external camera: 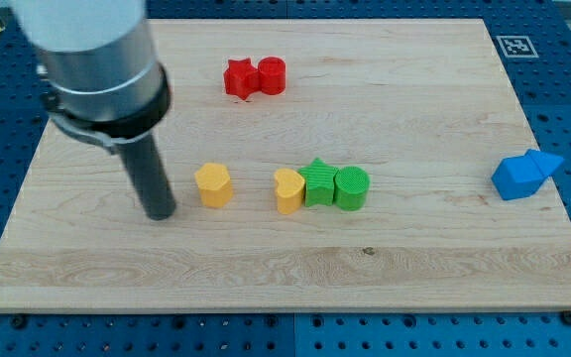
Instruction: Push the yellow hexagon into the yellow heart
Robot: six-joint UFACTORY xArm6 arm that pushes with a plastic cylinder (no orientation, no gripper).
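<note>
The yellow hexagon (213, 184) sits on the wooden board a little left of the middle. The yellow heart (287, 190) lies to its right, with a gap between them. The heart touches a green star (318, 182), which touches a green cylinder (352, 187). My tip (161, 212) rests on the board just left of the yellow hexagon, a short gap away, roughly in line with the hexagon and the heart.
A red star (239, 77) and a red cylinder (273, 75) sit together near the view's top. Two blue blocks (524, 175) sit together at the board's right edge. The board's edge (285, 309) runs along the view's bottom.
</note>
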